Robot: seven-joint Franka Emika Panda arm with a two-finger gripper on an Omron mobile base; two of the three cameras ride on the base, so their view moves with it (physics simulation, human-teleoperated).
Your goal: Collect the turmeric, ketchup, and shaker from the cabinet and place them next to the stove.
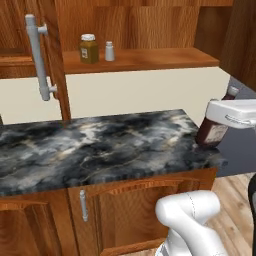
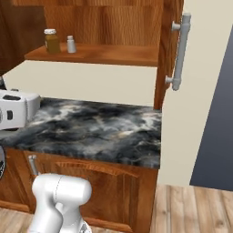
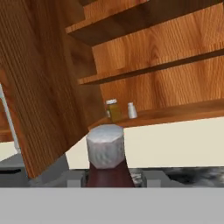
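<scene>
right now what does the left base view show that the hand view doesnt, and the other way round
Left base view alone: the ketchup bottle's dark body and pale label at the right end of the marble counter, tilted, with the gripper around its upper part, and the lower cabinet doors.

Hand view alone: the ketchup's cap seen close, rising between the fingers, plus a second, higher shelf.

Both: the turmeric and the shaker side by side on the cabinet shelf, and the open door.

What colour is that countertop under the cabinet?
The countertop is dark grey-black marble with pale cloudy veins, clearest in the left base view.
</scene>
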